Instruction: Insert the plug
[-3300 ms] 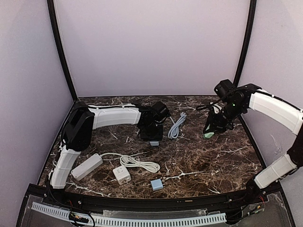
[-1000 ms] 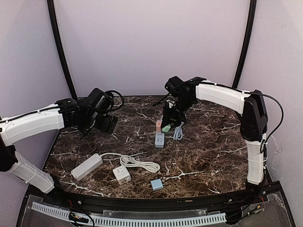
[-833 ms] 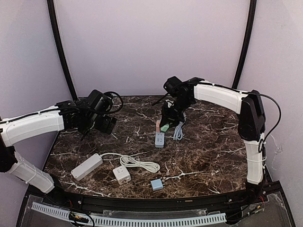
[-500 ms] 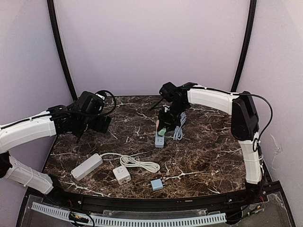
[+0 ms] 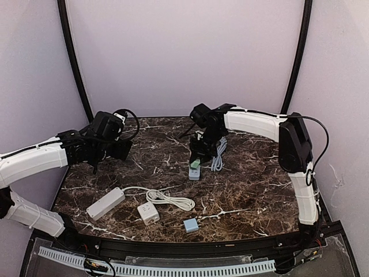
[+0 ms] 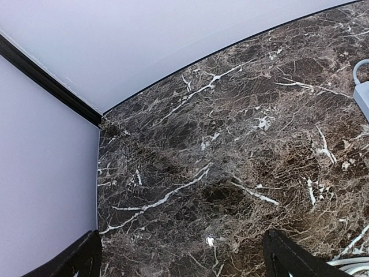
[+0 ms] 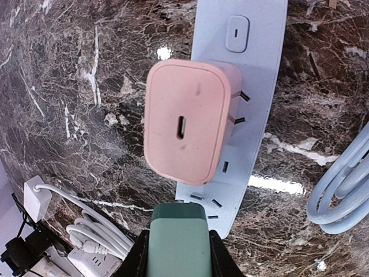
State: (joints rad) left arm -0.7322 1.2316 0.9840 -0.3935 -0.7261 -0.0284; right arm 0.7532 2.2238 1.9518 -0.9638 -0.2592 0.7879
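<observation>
Right gripper (image 7: 177,257) clamped on green plug (image 7: 176,242), over free end slots of power strip (image 7: 256,75) (pink charger (image 7: 184,127) fills next socket); strip's long axis runs away from fingers. Left gripper (image 6: 183,262) spread, empty, well apart

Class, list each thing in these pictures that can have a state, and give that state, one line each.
blue-grey power strip, lying flat, end sockets free
pink charger, plugged into the blue-grey power strip
green plug, held over the strip's end, not visibly seated
right gripper, shut on green plug
left gripper, open, empty
strip cable, coiled
</observation>
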